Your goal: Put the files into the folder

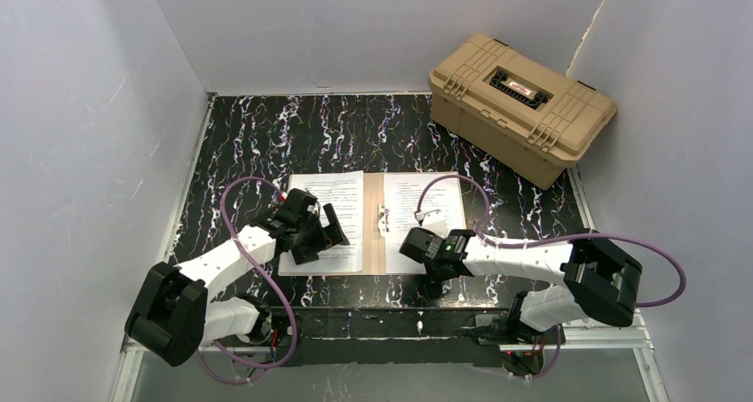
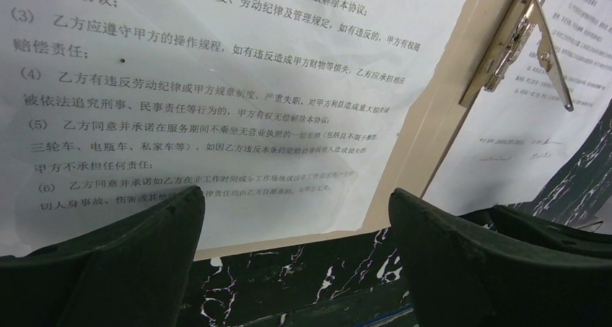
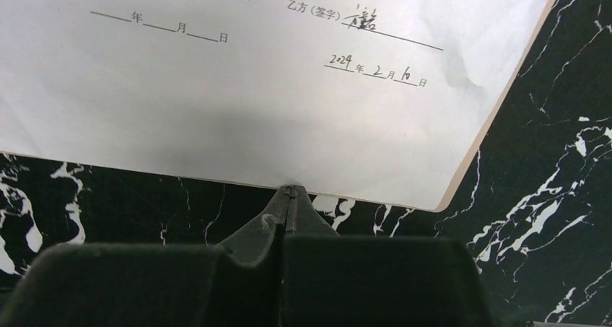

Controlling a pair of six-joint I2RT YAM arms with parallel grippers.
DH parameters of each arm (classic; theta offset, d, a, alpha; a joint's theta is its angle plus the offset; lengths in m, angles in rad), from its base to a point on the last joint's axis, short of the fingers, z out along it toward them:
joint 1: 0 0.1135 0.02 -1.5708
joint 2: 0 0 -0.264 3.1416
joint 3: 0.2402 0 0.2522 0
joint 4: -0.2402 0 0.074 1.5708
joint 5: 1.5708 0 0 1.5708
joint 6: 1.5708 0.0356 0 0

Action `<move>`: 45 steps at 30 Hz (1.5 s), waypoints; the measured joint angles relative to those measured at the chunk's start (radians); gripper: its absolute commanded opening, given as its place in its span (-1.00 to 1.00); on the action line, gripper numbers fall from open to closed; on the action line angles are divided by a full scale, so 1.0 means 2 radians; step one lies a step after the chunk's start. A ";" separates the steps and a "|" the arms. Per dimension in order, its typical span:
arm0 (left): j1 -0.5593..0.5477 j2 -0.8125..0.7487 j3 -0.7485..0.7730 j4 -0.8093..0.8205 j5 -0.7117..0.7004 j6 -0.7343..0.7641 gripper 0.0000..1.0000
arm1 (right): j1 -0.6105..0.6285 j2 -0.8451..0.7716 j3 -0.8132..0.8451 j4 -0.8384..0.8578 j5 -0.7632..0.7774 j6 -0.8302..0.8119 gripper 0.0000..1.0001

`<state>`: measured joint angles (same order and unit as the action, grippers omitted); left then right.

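The tan folder (image 1: pixel 375 242) lies open on the black marbled table. One printed white sheet (image 1: pixel 333 202) lies on its left half and another (image 1: pixel 426 198) on its right half. A silver clip (image 1: pixel 384 217) sits at the spine. My left gripper (image 1: pixel 320 238) is open and empty, low over the near edge of the left sheet (image 2: pixel 216 89), with bare folder (image 2: pixel 426 139) and the clip (image 2: pixel 519 31) to its right. My right gripper (image 1: pixel 419 258) is shut, and its tips (image 3: pixel 291 190) touch the near edge of the right sheet (image 3: pixel 289 89). I cannot tell whether it pinches that edge.
A bulky tan plastic case with latches (image 1: pixel 522 105) stands at the back right corner. White walls close in the table on the left, back and right. Purple cables loop over both arms by the folder's far corners.
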<state>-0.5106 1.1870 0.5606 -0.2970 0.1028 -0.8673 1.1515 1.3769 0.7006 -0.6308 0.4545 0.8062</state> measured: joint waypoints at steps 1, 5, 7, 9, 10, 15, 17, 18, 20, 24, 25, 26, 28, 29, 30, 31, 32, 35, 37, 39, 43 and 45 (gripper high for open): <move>0.000 0.001 0.000 0.000 0.001 0.001 0.97 | -0.006 0.000 -0.001 0.005 0.000 -0.002 -0.97; 0.000 0.002 0.002 -0.002 0.004 0.004 0.96 | -0.034 0.004 -0.001 0.031 0.001 -0.015 -0.97; 0.000 0.003 0.002 -0.002 0.005 0.006 0.97 | -0.049 0.010 0.002 0.045 0.000 -0.025 -0.97; 0.000 0.003 0.002 -0.002 0.006 0.007 0.96 | -0.063 0.019 0.008 0.056 -0.002 -0.038 -0.97; 0.000 0.003 0.002 -0.002 0.006 0.007 0.96 | -0.069 0.023 0.011 0.060 -0.003 -0.042 -0.97; -0.002 0.003 0.002 -0.003 0.008 0.007 0.97 | -0.111 0.048 0.032 0.085 -0.016 -0.075 -0.97; -0.005 0.003 0.002 -0.003 0.009 0.007 0.96 | -0.122 0.056 0.039 0.088 -0.023 -0.083 -0.97; -0.006 0.003 0.002 -0.003 0.009 0.006 0.96 | -0.128 0.060 0.043 0.090 -0.026 -0.089 -0.97; -0.011 0.003 0.002 -0.003 0.011 0.005 0.96 | -0.140 0.066 0.049 0.092 -0.034 -0.097 -0.97; -0.030 -0.001 -0.002 0.000 0.014 -0.006 0.97 | -0.159 0.073 0.058 0.093 -0.043 -0.111 -0.97; -0.035 -0.003 -0.003 0.000 0.014 -0.008 0.97 | -0.163 0.074 0.060 0.092 -0.044 -0.115 -0.97; -0.042 -0.004 -0.003 0.000 0.014 -0.011 0.96 | -0.166 0.074 0.061 0.089 -0.046 -0.119 -0.97; -0.052 -0.005 -0.003 0.000 0.015 -0.015 0.96 | -0.170 0.074 0.064 0.081 -0.049 -0.125 -0.97; -0.056 -0.006 -0.003 -0.002 0.014 -0.015 0.96 | -0.171 0.074 0.067 0.073 -0.051 -0.130 -0.97; -0.059 -0.008 -0.001 -0.008 0.014 -0.013 0.96 | -0.172 0.074 0.072 0.063 -0.055 -0.133 -0.97; -0.060 -0.010 0.003 -0.018 0.011 -0.010 0.96 | -0.173 0.074 0.079 0.054 -0.058 -0.137 -0.97; -0.060 -0.011 0.012 -0.031 0.005 -0.005 0.96 | -0.174 0.074 0.088 0.045 -0.060 -0.142 -0.97; -0.060 -0.014 0.054 -0.071 -0.024 0.015 0.96 | -0.174 0.073 0.127 0.022 -0.067 -0.155 -0.89; -0.060 -0.018 0.083 -0.095 -0.049 0.028 0.96 | -0.173 0.073 0.156 0.014 -0.071 -0.163 -0.85; -0.060 -0.024 0.107 -0.115 -0.079 0.042 0.97 | -0.173 0.072 0.185 0.011 -0.074 -0.172 -0.83; -0.060 -0.029 0.121 -0.146 -0.129 0.059 0.97 | -0.173 0.074 0.242 0.006 -0.085 -0.190 -0.82; -0.060 -0.027 0.117 -0.157 -0.141 0.062 0.96 | -0.173 0.082 0.269 0.002 -0.092 -0.198 -0.82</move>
<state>-0.6315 1.1324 0.7940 -0.6113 -0.1795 -0.7425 0.8051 1.5414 1.2381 -0.6262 0.2699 0.4095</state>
